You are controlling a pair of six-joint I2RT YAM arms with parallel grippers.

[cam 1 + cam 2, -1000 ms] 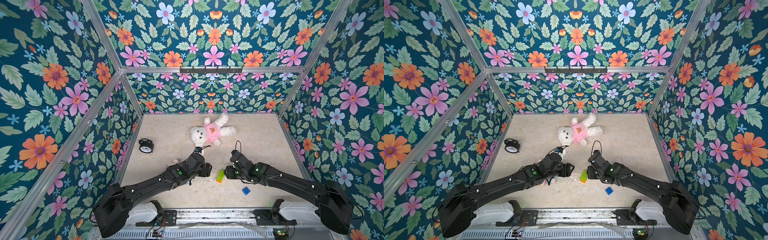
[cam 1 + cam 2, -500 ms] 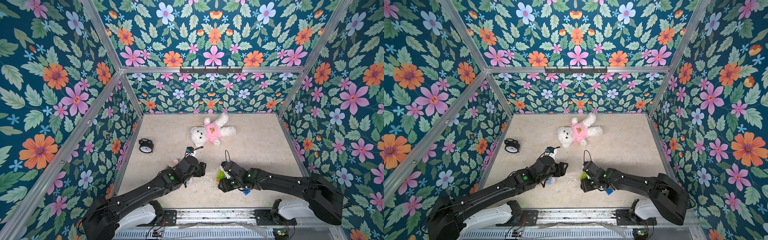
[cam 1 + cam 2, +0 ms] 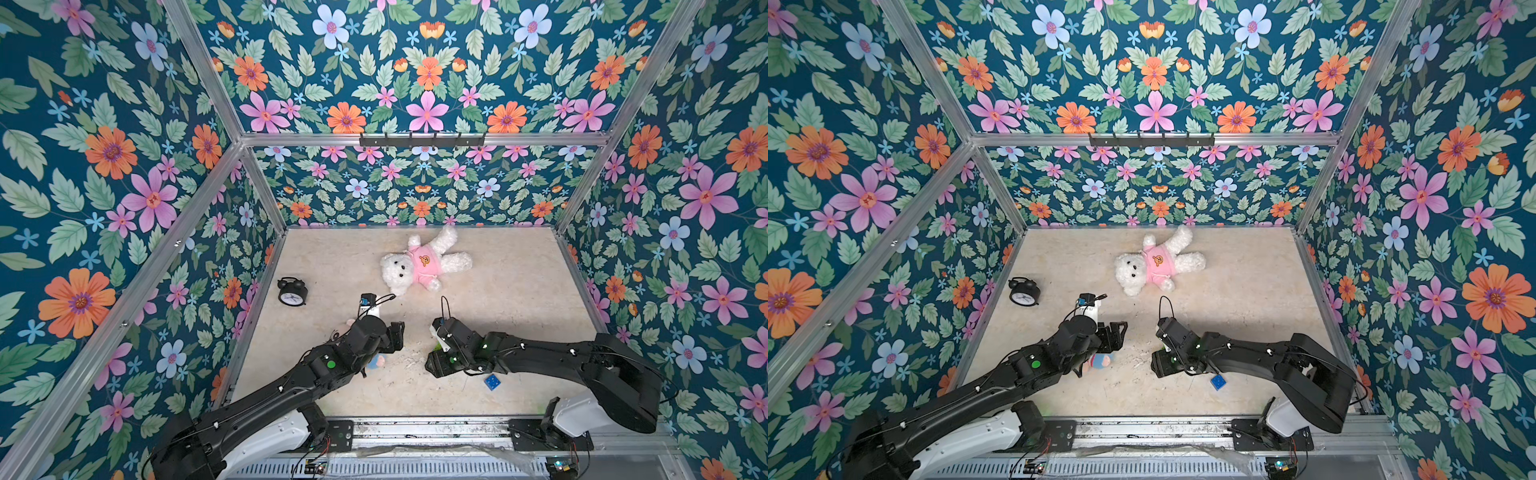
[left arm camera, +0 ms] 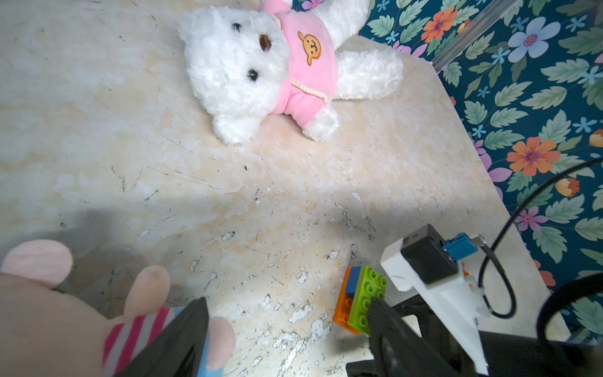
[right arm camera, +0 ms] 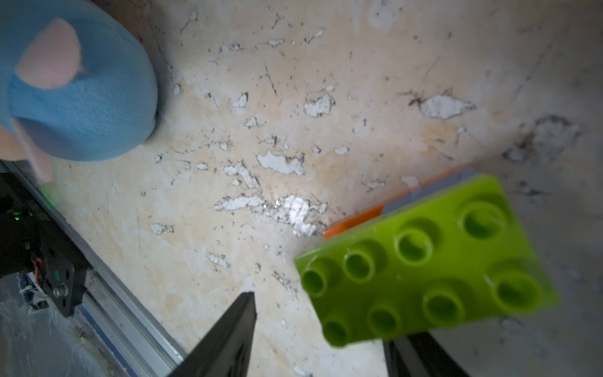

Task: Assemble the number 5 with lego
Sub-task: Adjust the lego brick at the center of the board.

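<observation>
Lego was found on the near bench (image 3: 519, 291). A loose blue brick (image 3: 492, 381) lay nearest. Just beyond it lay a joined orange, blue and green stack (image 4: 359, 300), close by the right pincer (image 5: 318, 321), whose jaws were parted with nothing gripped. The left pincer (image 4: 288, 303) was spread wide and empty. The plastic was judged light, stiff and smooth, best gripped across its flat long sides.

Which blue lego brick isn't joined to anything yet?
The loose blue brick lying alone on the table by the right arm. The stacked blue brick sits wedged between the orange brick and the green brick.
</observation>
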